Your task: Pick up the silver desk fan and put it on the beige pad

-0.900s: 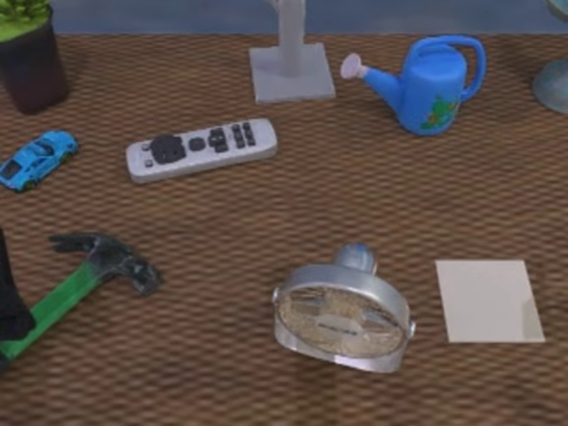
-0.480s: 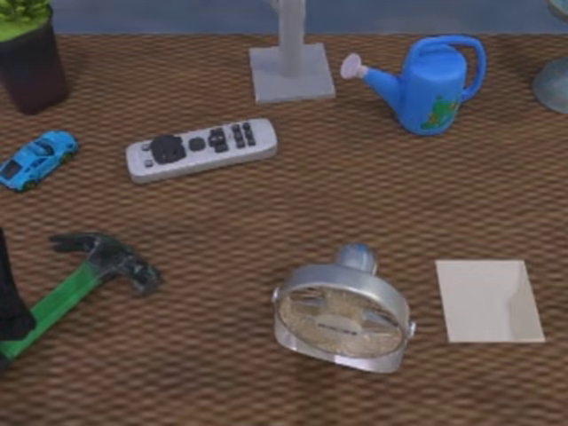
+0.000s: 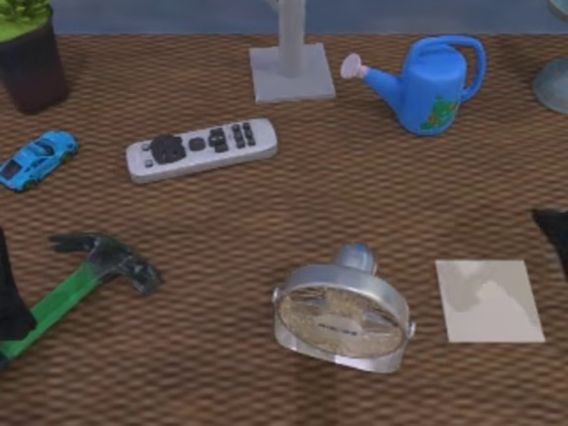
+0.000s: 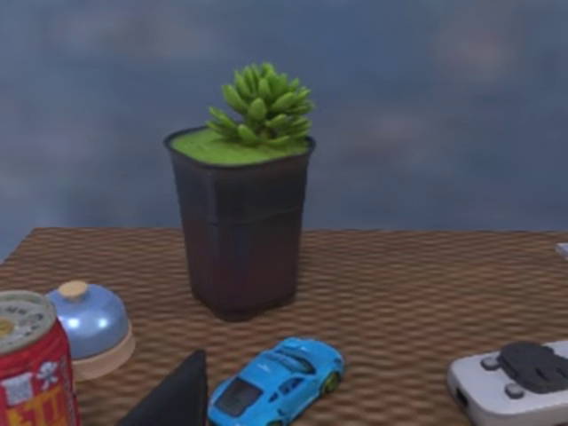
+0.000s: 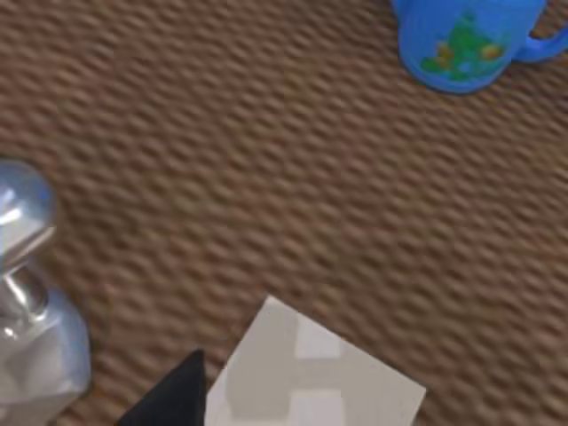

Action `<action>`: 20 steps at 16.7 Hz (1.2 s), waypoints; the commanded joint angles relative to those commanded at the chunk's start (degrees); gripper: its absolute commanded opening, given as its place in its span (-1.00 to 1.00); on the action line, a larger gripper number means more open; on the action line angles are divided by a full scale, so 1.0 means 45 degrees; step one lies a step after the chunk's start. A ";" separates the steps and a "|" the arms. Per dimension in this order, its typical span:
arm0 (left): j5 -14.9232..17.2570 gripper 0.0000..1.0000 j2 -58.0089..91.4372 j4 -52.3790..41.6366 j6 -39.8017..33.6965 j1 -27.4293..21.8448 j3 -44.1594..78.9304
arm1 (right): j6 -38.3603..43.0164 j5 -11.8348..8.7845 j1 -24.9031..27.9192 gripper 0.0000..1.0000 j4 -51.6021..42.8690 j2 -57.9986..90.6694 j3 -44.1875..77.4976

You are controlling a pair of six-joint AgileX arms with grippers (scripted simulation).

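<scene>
Left arm parked at the left edge of the desk [image 3: 266,222], over the green-handled hammer [image 3: 84,275]; only a dark part of the left gripper [image 4: 173,399] is seen, so it cannot be told whether its fingers are apart or together.

The silver desk fan [image 3: 342,315] lies near the front centre of the desk, grille face tilted up, knob to the rear. The beige pad [image 3: 490,300] lies flat just to its right, apart from it and bare apart from a shadow. The fan is not yet held.

Right arm is seen as a dark tip at the right edge of the top view, beyond the pad. The right gripper [image 5: 169,399] shows only as a dark wedge; its finger state cannot be told.

Step judged: approach to the fan. A grasp across the wide silver rim is judged safer than one on the rounded knob, which is likely to slip. The shiny rim should be closed on squarely, and the fan lifted clear before being carried over the pad.

View differences: the top view gives the fan-to-pad layout; the right wrist view shows the knob and the pad's corner close up, plus the blue watering can [image 5: 470,40]. The left wrist view shows neither, only the potted plant [image 4: 244,200], the toy car [image 4: 275,382], the remote, a bell [image 4: 89,324] and a red can [image 4: 31,364].
</scene>
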 joint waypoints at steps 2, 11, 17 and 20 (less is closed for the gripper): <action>0.0000 1.00 0.0000 0.0000 0.0000 0.0000 0.0000 | -0.0596 0.0018 0.1081 1.00 -0.1981 0.2786 0.2447; 0.0000 1.00 0.0000 0.0000 0.0000 0.0000 0.0000 | -0.2711 0.0015 0.5066 1.00 -0.9034 1.2386 1.1282; 0.0000 1.00 0.0000 0.0000 0.0000 0.0000 0.0000 | -0.3112 0.0016 0.5852 1.00 -1.0313 1.4027 1.3030; 0.0000 1.00 0.0000 0.0000 0.0000 0.0000 0.0000 | -0.3097 0.0016 0.5792 1.00 -1.0283 1.3996 1.2997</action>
